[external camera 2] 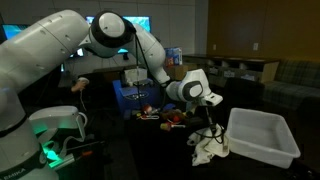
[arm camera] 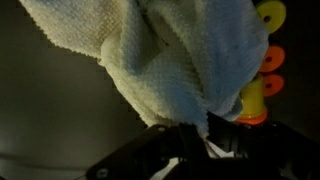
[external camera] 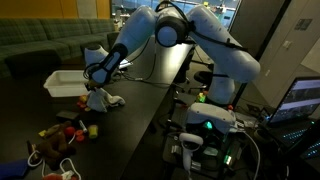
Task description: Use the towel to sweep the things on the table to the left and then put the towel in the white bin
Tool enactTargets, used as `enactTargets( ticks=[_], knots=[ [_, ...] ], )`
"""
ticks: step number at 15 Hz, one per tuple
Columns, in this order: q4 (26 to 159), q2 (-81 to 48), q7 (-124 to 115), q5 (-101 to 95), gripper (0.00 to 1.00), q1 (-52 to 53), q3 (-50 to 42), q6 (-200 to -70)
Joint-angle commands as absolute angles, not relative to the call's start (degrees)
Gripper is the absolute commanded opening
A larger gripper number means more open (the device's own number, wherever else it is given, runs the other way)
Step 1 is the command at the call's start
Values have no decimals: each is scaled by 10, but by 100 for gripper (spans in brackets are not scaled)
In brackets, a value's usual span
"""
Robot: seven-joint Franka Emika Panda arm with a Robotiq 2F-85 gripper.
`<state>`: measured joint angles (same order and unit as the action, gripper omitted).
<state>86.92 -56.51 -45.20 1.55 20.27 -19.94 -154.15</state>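
Off-white towel (arm camera: pixel 160 60), white translucent bin (external camera 2: pixel 270 150), black glossy table (external camera: pixel 140 115), small things (external camera: pixel 62 128) — red, yellow, orange

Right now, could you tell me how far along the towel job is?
Done, apparently: the things lie spread over the table. In hand: the jaws are shut on the towel, which hangs beside the white bin. Left: dropping the towel into the bin, which looks empty.

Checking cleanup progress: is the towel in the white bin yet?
Out. The towel hangs bunched from the tool, beside the white bin, not inside it.
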Motion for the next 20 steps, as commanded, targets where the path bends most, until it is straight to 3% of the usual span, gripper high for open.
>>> enactTargets(
  ticks=[1,11,20],
  knots=[
    [785,-615,-503,-17,9,198,-229,-1503],
    [655,-677,-552,-41,9,176,-203,-1441],
    [599,-697,-531,-22,9,165,-124,-1434]
  ],
)
